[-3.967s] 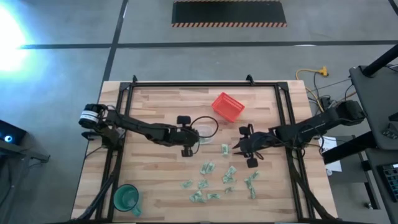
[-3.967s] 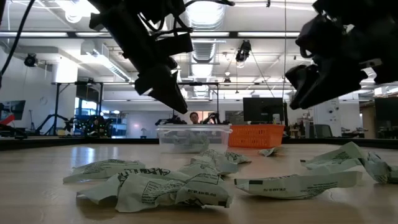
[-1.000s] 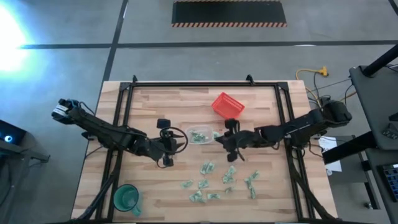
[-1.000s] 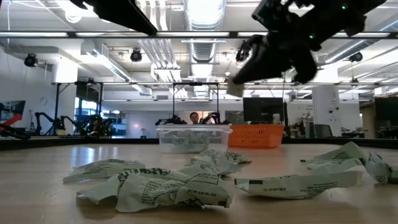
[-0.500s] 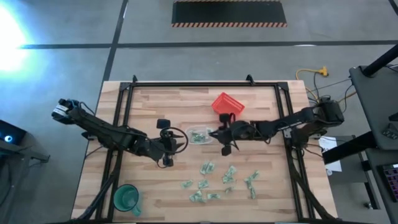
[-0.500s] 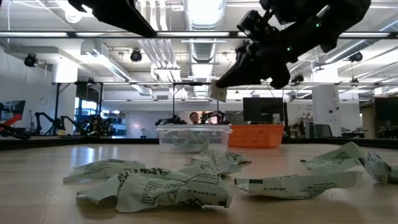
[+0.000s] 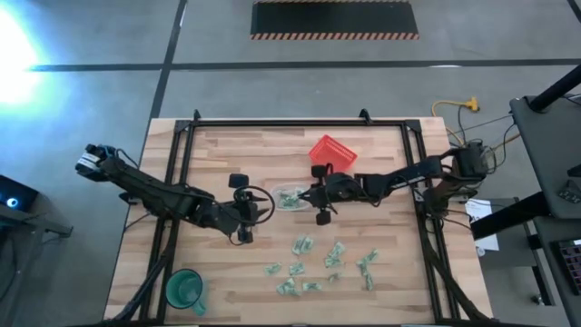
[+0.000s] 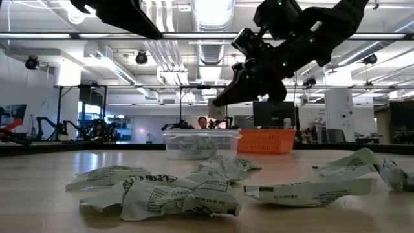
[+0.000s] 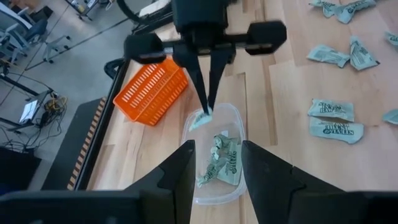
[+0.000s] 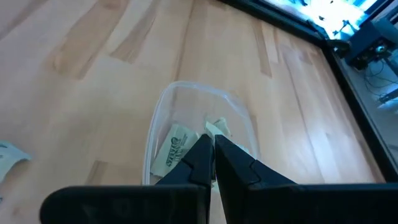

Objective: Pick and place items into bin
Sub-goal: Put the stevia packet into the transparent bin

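The clear bin [image 7: 280, 190] stands mid-table with a few green-white items [image 9: 224, 158] lying in it. My right gripper [image 7: 305, 194] hangs over the bin's right end, shut on one pale green item [image 9: 200, 119]. My left gripper [image 7: 254, 205] waits open just left of the bin, its fingers [image 9: 186, 163] on either side of empty space and facing the bin [image 9: 231, 111]. Several more items [image 7: 300, 245] lie crumpled on the wood toward the near edge. My right gripper pinches the pale green item [image 10: 216, 129] between its two fingertips. The fingers slant down from the table's right side. The item hangs below the tips, lifted clear, above the bin's open top [image 10: 186, 87].
A red mesh basket [image 7: 331, 153] sits just beyond the bin toward the far edge. A green cup [image 7: 184, 289] stands at the near left corner. In the low view, items [image 8: 162, 194] lie close in front and the bin [image 8: 174, 144] behind them. A person shows in the room beyond.
My right gripper has travelled toward the table's left edge with the item in its shut fingers, from beside the bin's right end to above the bin.
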### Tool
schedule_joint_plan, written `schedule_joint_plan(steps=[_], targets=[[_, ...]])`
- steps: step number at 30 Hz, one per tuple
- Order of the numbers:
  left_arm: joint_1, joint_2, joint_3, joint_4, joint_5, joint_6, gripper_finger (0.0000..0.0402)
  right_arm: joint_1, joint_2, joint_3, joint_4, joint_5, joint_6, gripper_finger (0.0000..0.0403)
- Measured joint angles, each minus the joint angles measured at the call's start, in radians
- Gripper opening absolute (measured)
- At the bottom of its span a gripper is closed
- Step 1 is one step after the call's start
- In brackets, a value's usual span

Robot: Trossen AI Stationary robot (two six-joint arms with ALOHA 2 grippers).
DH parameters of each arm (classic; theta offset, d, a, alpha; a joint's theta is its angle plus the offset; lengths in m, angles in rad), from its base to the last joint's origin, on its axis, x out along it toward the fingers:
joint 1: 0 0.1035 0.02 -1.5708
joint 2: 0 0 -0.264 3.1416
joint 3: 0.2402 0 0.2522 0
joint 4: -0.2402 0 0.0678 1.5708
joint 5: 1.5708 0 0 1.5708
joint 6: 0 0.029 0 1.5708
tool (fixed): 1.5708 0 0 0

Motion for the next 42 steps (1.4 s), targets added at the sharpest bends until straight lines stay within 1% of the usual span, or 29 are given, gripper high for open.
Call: schedule_joint_plan(steps=[7, 10, 13, 19, 21, 23, 26, 31, 34, 38, 42], targets=[[0.000, 0.000, 0.000, -0.001, 0.000, 0.000, 0.0114, -0.007, 0.029, 0.018, -0.023, 0.000, 0.022, 0.0009], [0.000, 0.000, 0.000, -0.001, 0.000, 0.000, 0.0114, -0.007, 0.023, 0.016, -0.026, 0.000, 0.023, 0.0020], [0.000, 0.000, 0.000, -0.001, 0.000, 0.000, 0.0114, -0.007, 0.020, 0.016, -0.033, -0.003, 0.040, 0.0044], [0.000, 0.000, -0.002, -0.001, 0.007, -0.010, 0.0114, -0.009, 0.011, 0.016, -0.053, 0.001, 0.039, 0.0111], [0.000, 0.000, -0.005, -0.001, 0.050, -0.029, 0.0114, -0.008, -0.007, 0.016, -0.081, 0.000, 0.019, 0.0130], [0.000, 0.000, -0.015, -0.002, 0.118, -0.040, 0.0114, 0.003, -0.040, 0.016, -0.138, 0.002, 0.011, 0.0144], [-0.004, 0.014, -0.021, -0.001, 0.191, -0.074, 0.0114, 0.029, -0.111, 0.015, -0.244, 0.001, 0.016, 0.0157], [-0.034, 0.062, -0.022, 0.000, 0.198, -0.133, 0.0114, 0.095, -0.243, 0.012, -0.438, 0.001, 0.101, 0.0162], [-0.058, 0.112, -0.022, -0.002, 0.199, -0.199, 0.0114, 0.147, -0.308, 0.003, -0.529, 0.002, 0.181, 0.0159], [-0.091, 0.185, -0.018, 0.003, 0.199, -0.253, 0.0114, 0.215, -0.363, -0.004, -0.634, 0.013, 0.278, 0.0150], [-0.115, 0.263, 0.016, 0.015, 0.199, -0.290, 0.0114, 0.268, -0.386, -0.013, -0.667, 0.013, 0.340, 0.0141]])
